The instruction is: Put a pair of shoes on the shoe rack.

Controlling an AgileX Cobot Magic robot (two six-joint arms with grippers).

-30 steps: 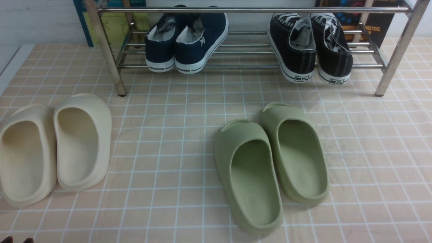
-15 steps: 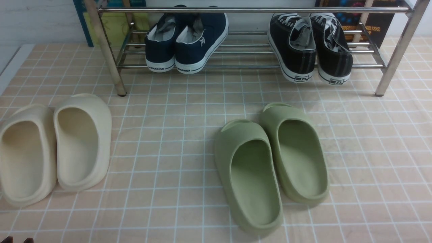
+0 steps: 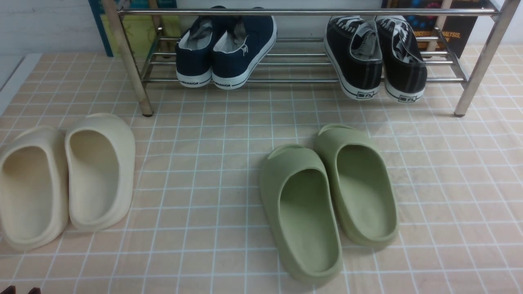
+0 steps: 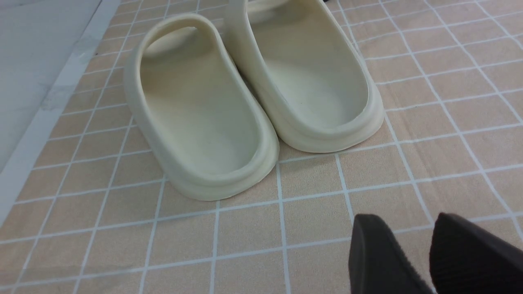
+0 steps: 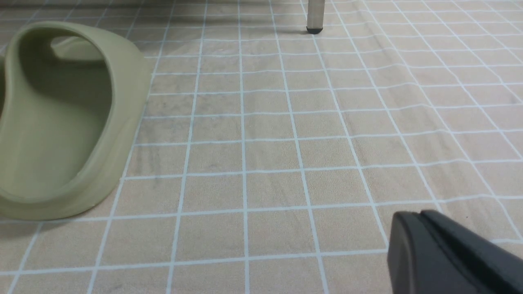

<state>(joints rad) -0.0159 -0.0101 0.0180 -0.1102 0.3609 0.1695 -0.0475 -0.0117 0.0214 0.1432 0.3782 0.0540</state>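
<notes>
Lettering reads "WARRIOR" across the white heel bands of the navy sneakers (image 3: 241, 53), which sit toward the left end of the shoe rack (image 3: 294, 12), on its lower shelf. "ANALYSIS" shows on a dark book (image 3: 457, 36) behind the rack's right end; the rest of its print is partly hidden or too small to make out. The black sneakers (image 3: 365, 73) carry boxed marks on their heels that I cannot read. They rest side by side on the rack's lower shelf, toward its right end, toes pointing to the back and heels jutting past the front bar, well apart from either pincer. The left pincer (image 4: 404, 216) is in front of the rack, its tips parted with nothing between them. The right pincer (image 5: 416, 212) is also in front of the rack, its tips together and holding nothing. Both wrists look across the gridded surface (image 3: 184, 228) toward the rack's side, where beige slides (image 3: 98, 175) lie before its left end and olive-green slides (image 3: 306, 220) before its right half.
</notes>
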